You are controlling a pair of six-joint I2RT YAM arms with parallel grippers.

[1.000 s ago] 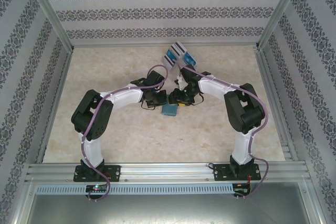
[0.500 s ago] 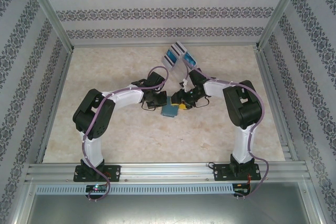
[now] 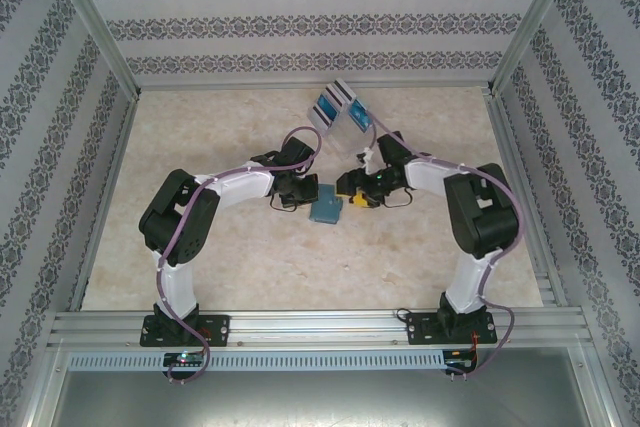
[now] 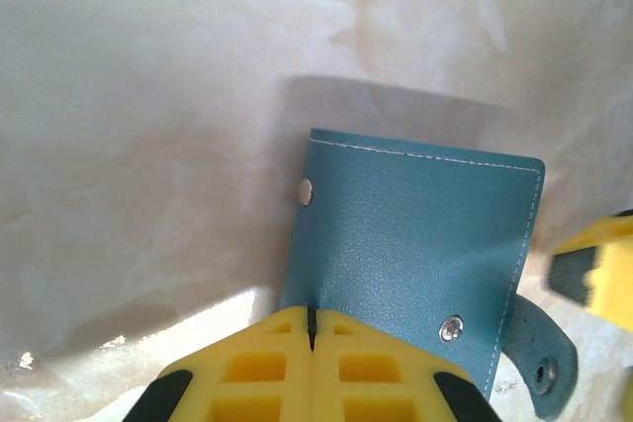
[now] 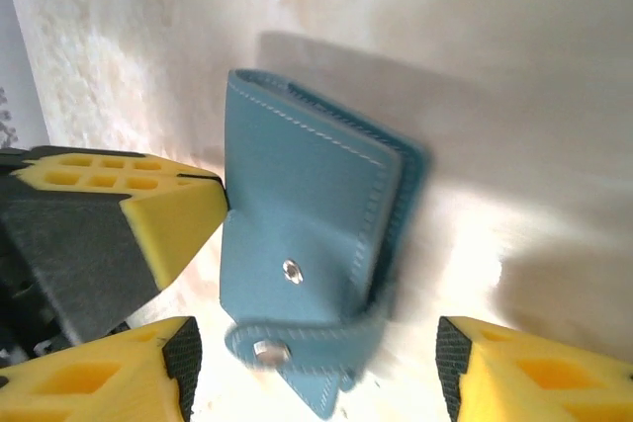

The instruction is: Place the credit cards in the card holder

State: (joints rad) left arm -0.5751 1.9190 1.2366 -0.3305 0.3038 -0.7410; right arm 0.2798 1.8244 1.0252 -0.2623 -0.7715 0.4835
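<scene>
**A:** From the top camera first: where to find the card holder (image 3: 325,211)?

**B:** Mid-worktop (image 3: 200,147), folded shut, lying between the left jaws and the right jaws.

**A:** And the credit cards (image 3: 340,105)?

**B:** Fanned out near the far edge, well apart from the holder. Blue, white-grey and teal faces.

**A:** Over to the left wrist, then.

**B:** Yellow fingers (image 4: 267,382) pressed tight together, nothing between them but a thin seam. Closed, then, with the tips over the near edge of the teal cover. Cannot tell whether pinching that edge or merely resting on it.

**A:** Anything else there?

**B:** Two metal snaps (image 4: 451,327) on the cover and a strap tab (image 4: 539,363) hanging loose at the lower right corner. Also one yellow finger of the right jaws, near the holder's right edge.

**A:** Lastly, the right wrist.

**B:** Open wide: one finger low on the left, the other low on the right, apart from the holder on both sides and gripping nothing. Holder folded, white stitching along its edges, strap unsnapped and curling across the bottom. On the left, a tip of the left jaws touching the holder's left edge.
</scene>
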